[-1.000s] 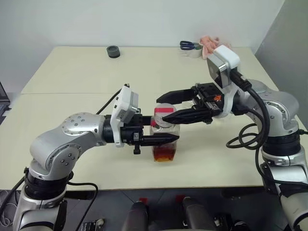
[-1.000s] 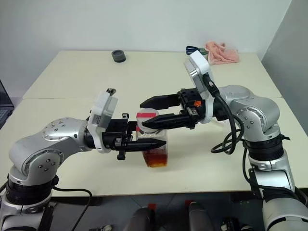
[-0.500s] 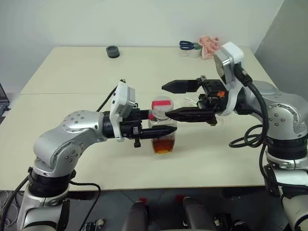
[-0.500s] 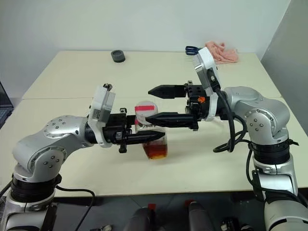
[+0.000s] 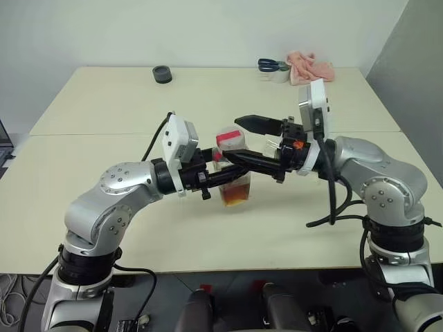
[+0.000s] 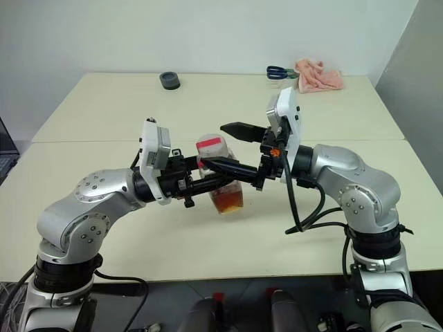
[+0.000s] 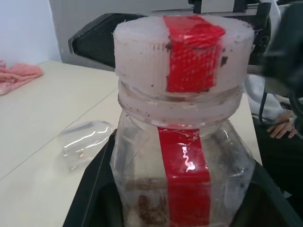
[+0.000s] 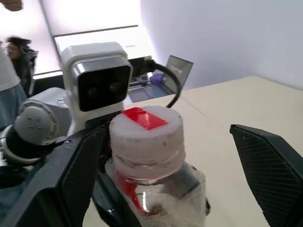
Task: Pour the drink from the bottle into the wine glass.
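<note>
From my head, my left fingers [image 5: 232,178] clamp the bottle [image 5: 232,173] above the bench [image 5: 104,111], its drink [image 5: 236,195] pooled low. My right fingers [image 5: 239,139] are spread wide around the cap [image 5: 228,137], gripping nothing. Far back lie a black ring [image 5: 163,73], scissors [image 5: 270,65] and a pink cloth [image 5: 311,67]. From my left wrist, the wine glass [image 7: 85,144] lies on its side beyond the bottle. From my right wrist, the cap sits between my parted fingers [image 8: 267,161].
</note>
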Controlling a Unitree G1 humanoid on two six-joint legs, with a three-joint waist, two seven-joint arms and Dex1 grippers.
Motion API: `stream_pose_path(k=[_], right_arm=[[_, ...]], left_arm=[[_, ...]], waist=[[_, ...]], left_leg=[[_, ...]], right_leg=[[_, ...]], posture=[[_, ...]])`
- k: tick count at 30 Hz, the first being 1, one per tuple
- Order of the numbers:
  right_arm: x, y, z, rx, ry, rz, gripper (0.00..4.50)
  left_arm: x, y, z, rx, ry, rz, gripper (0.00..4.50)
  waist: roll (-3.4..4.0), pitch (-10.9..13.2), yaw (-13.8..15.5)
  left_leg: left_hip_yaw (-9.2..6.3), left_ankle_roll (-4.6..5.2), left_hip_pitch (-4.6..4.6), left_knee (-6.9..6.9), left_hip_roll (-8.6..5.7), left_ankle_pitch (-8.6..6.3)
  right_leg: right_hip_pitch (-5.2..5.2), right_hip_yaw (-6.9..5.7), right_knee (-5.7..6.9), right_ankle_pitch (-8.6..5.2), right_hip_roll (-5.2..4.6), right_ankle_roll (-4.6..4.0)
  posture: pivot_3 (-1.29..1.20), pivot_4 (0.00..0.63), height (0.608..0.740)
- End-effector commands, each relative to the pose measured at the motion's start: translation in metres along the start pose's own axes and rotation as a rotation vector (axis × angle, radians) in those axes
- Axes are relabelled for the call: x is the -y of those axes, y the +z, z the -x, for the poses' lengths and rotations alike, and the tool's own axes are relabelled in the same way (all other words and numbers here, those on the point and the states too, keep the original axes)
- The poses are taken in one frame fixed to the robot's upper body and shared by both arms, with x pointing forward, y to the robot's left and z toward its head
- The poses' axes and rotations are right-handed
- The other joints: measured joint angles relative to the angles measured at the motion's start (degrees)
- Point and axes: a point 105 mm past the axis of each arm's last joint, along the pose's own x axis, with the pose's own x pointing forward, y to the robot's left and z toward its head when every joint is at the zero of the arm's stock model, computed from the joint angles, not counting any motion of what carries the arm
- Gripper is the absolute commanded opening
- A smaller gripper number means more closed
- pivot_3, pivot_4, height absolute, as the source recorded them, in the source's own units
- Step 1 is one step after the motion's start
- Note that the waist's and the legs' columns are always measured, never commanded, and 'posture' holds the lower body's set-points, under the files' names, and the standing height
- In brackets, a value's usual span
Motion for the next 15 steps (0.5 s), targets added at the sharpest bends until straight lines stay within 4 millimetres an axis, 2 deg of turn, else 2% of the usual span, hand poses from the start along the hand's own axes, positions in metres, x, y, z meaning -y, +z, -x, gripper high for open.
stream_pose_path(k=[1, 12, 13, 15], right_arm=[[-0.005, 0.014, 0.001, 0.053, -0.031, 0.064, 4.48], [-0.016, 0.017, -0.002, 0.081, 0.001, 0.025, 4.48], [-0.016, 0.016, -0.002, 0.081, 0.003, 0.021, 4.09], [-0.017, 0.016, -0.002, 0.082, 0.005, 0.017, 3.59]], left_arm=[[0.005, 0.015, 0.000, 0.052, 0.004, -0.055, 1.92], [0.002, 0.017, -0.002, 0.054, 0.009, -0.056, 1.92], [0.001, 0.017, -0.002, 0.054, 0.010, -0.056, 1.92], [0.001, 0.017, -0.002, 0.053, 0.011, -0.057, 1.92]], waist=[[0.00, 0.0, 0.0], [0.00, 0.0, 0.0], [0.00, 0.0, 0.0], [0.00, 0.0, 0.0]], left_leg=[[0.00, 0.00, 0.00, 0.00, 0.00, 0.00], [0.01, 0.00, 0.01, -0.01, 0.00, 0.00], [0.01, 0.00, 0.01, -0.01, 0.00, 0.00], [0.00, 0.00, 0.01, -0.01, 0.00, 0.00]], right_leg=[[0.00, 0.00, 0.00, 0.00, 0.00, 0.00], [0.00, 0.00, 0.00, 0.00, 0.01, 0.00], [0.00, 0.00, 0.00, 0.00, 0.01, 0.00], [0.00, 0.00, 0.00, 0.00, 0.01, 0.00]], posture=[[0.00, 0.150, 0.740], [0.00, 0.150, 0.740], [0.00, 0.150, 0.740], [0.00, 0.150, 0.740]])
